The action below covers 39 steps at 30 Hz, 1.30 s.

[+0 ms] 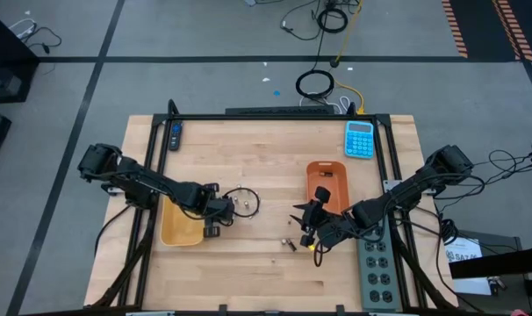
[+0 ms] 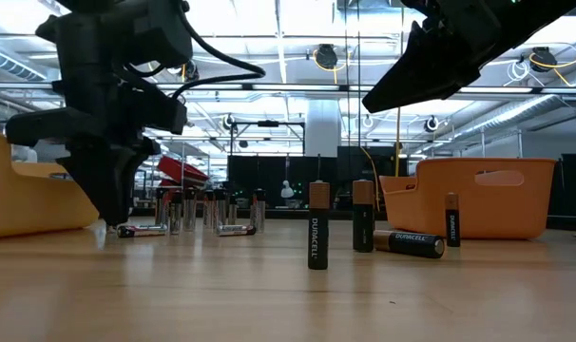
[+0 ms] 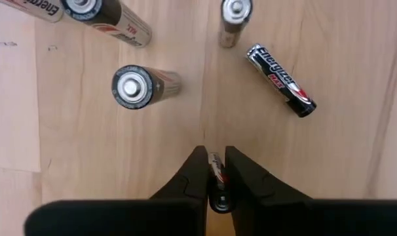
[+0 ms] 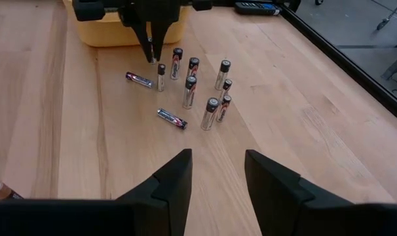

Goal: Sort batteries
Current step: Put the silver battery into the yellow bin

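Several small batteries [image 4: 192, 88] stand or lie in a cluster on the wooden table, beside the yellow tray [image 4: 113, 33]. My left gripper [image 3: 216, 164] points down at the cluster's edge nearest that tray and is shut on one small battery. More batteries [image 2: 317, 228] with copper tops stand and lie near the orange tray [image 2: 478, 195]. My right gripper [image 4: 217, 164] hangs open above the table, in front of the orange tray [image 1: 327, 180], with nothing between its fingers. It faces the cluster. My left gripper pinches one small battery [image 3: 217, 177] by its sides between the two fingers [image 3: 197, 172]. The fingers come from above, pointing steeply down. The battery stands about upright between them, one end toward the camera. Whether its lower end rests on the table, I cannot tell.
A blue calculator [image 1: 359, 139] lies at the far right of the table and a grey power strip [image 1: 377, 268] along the right edge. A dark remote [image 1: 176, 134] lies at the far left. Bare wood stretches along the near edge.
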Tool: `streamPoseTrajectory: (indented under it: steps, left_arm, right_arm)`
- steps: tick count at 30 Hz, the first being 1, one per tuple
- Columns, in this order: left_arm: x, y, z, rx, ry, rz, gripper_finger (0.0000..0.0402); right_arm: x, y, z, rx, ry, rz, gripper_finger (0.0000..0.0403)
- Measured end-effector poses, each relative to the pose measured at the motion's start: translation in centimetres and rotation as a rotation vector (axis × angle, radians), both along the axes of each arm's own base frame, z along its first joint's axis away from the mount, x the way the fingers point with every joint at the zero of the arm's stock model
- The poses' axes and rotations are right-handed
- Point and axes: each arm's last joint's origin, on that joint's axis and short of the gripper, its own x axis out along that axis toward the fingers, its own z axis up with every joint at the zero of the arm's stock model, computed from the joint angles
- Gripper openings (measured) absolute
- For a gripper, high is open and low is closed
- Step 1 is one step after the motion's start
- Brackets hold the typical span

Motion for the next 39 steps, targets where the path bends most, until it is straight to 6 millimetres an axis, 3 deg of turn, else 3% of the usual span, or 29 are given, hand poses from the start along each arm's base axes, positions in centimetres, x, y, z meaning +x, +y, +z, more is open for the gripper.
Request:
streamPoseTrajectory:
  steps: [4, 10, 13, 15, 20, 31, 39]
  left_arm:
    - [0.4, -0.1, 1.0, -0.019, -0.001, 0.005, 0.0033]
    - [0.9, -0.5, 6.2, -0.046, -0.034, 0.012, 0.0033]
    - [-0.2, -0.5, 8.6, -0.139, 0.014, 0.047, 0.0033]
    - [-1.5, -0.6, 9.0, -0.173, 0.107, 0.08, 0.0033]
    - [-4.4, -0.9, 7.9, -0.124, 0.301, 0.127, 0.0033]
    - [-6.3, -0.6, 1.5, -0.082, 0.266, 0.168, 0.0045]
    - [-6.5, -0.5, 0.6, -0.091, 0.25, 0.194, 0.0075]
  right_arm:
    - [0.0, 0.0, 0.0, 0.0, 0.0, 0.0, 0.0132]
    - [0.0, 0.0, 0.0, 0.005, -0.001, -0.003, 0.0132]
    - [0.0, 0.0, 0.0, 0.006, -0.001, -0.004, 0.0132]
    - [0.0, 0.0, -0.1, 0.006, 0.002, -0.003, 0.0132]
    - [0.0, 0.0, -0.3, 0.003, 0.01, -0.004, 0.0132]
    - [0.1, 0.1, -0.5, 0.0, 0.011, -0.003, 0.0132]
    - [0.2, 0.1, -0.4, 0.002, 0.008, -0.003, 0.0132]
